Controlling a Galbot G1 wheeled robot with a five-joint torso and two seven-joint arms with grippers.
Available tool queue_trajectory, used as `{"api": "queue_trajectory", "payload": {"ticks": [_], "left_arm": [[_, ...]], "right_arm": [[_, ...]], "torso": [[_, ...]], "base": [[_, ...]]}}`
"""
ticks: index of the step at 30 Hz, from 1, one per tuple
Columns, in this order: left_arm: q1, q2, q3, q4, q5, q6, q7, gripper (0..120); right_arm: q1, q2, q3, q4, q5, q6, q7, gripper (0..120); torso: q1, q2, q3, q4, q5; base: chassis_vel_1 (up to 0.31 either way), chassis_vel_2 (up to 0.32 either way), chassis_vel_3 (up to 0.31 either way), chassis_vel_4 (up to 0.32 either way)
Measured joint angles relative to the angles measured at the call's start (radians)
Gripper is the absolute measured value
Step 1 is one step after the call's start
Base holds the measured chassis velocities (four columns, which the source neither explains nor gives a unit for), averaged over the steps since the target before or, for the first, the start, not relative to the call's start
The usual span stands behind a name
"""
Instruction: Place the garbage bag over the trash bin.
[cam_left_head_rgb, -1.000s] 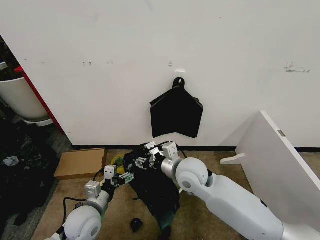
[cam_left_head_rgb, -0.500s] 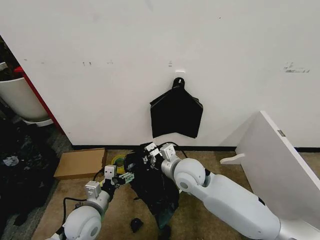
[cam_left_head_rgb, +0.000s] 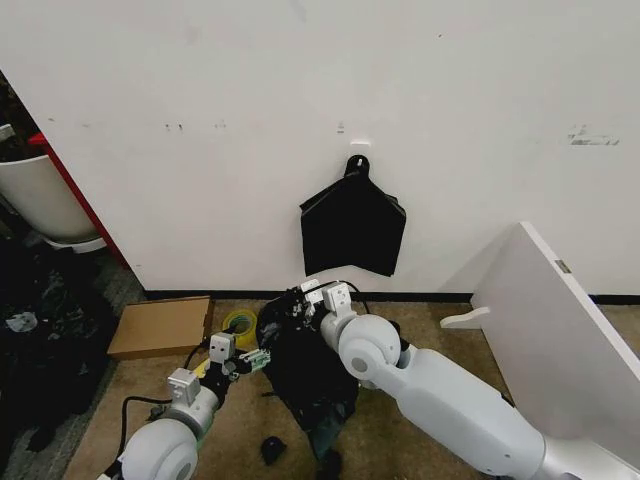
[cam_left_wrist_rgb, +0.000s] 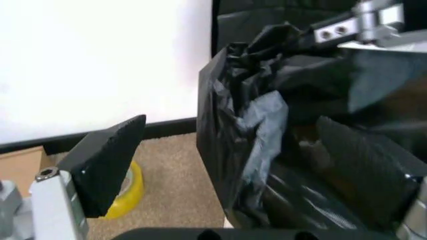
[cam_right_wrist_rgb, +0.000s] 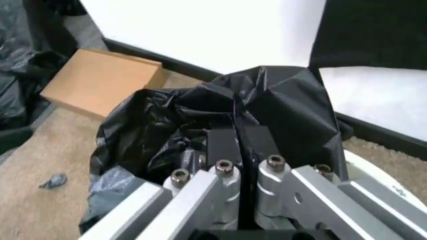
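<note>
Garbage bag (cam_left_head_rgb: 305, 365) film sits bunched over the trash bin (cam_right_wrist_rgb: 373, 172) on the carpet by the wall. From the left: the left pincer (cam_left_head_rgb: 243, 357), its fingers spread, hovers beside the bag's near edge (a yellow tape roll (cam_left_head_rgb: 238, 325) lies just beyond). The right pincer (cam_left_head_rgb: 300, 300), pressed together, pinches bag film at the top. Judging by this, the draping step is underway; next the film needs pulling down around the rim.

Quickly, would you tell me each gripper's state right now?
Left gripper: open, straddling the garbage bag.
Right gripper: shut on the garbage bag.
</note>
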Motion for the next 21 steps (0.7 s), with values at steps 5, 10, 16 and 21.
{"api": "queue_trajectory", "payload": {"ticks": [5, 10, 16, 21], "left_arm": [[0.051, 0.009, -0.009, -0.015, 0.035, -0.025, 0.010, 100], [0.096, 0.007, -0.001, -0.031, 0.038, -0.030, -0.004, 100], [0.109, -0.018, 0.032, -0.101, -0.022, 0.023, -0.060, 100], [0.099, -0.023, 0.079, -0.126, -0.048, 0.059, -0.080, 100]], "right_arm": [[-0.005, 0.000, 0.010, 0.002, 0.001, 0.001, 0.011, 0], [-0.019, -0.013, 0.026, 0.026, -0.018, 0.001, -0.013, 1], [-0.061, -0.056, 0.058, 0.089, -0.066, 0.026, -0.104, 25], [-0.092, -0.074, 0.096, 0.113, -0.068, 0.057, -0.199, 47]], "torso": [[0.000, 0.000, 0.000, 0.0000, 0.0001], [0.000, 0.000, 0.000, 0.0002, 0.0001], [0.000, 0.000, 0.000, -0.0001, 0.0002], [0.000, 0.000, 0.000, 0.0000, 0.0002]], "base": [[0.000, 0.000, 0.000, 0.000], [0.000, 0.000, 0.000, 0.000], [0.000, 0.000, 0.000, 0.000], [0.000, 0.000, 0.000, 0.000]]}}
